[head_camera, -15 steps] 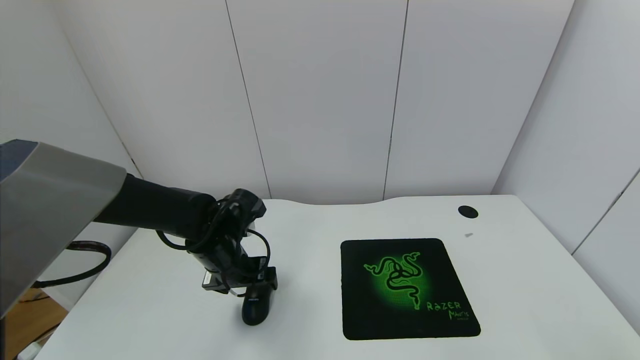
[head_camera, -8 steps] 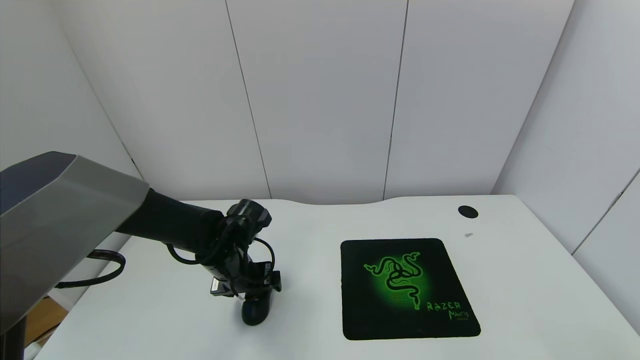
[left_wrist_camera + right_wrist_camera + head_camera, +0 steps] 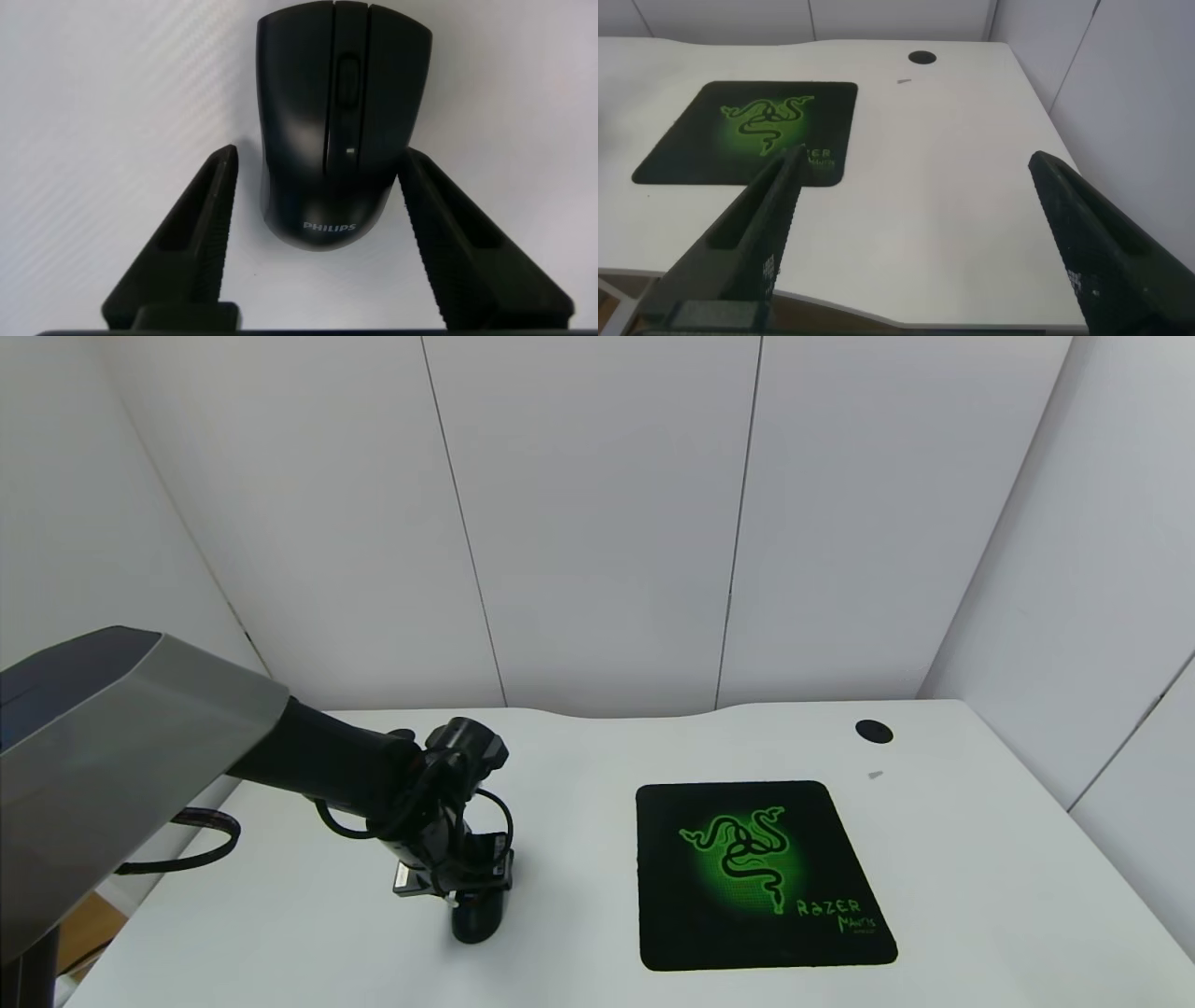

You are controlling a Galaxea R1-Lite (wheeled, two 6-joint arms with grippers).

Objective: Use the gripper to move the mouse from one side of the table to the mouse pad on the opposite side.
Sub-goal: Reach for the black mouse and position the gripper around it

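Over the last second my left arm has sunk lower over the mouse (image 3: 476,922), so my left gripper (image 3: 464,887) now hides more of its back than it did. The mouse itself has not shifted: it lies on the table (image 3: 280,915), well to the left of the mouse pad (image 3: 761,873) and apart from it.

My pincer stands wide. The left wrist view shows both fingers (image 3: 201,233) straddling the mouse (image 3: 338,121), one on each flank, with a sliver of white table showing between the left pad and the shell, so I have no grip yet. I judge the task barely begun: the approach is made, while the closing, the lift, the carry across to the mouse pad and the release are all left.

The head view cannot show that gap, since my wrist covers it; it does show the whole way to the mouse pad. My right gripper (image 3: 915,243) is parked off the table's near edge, beyond the mouse pad (image 3: 747,131), fingers spread, and only its own wrist view shows it.
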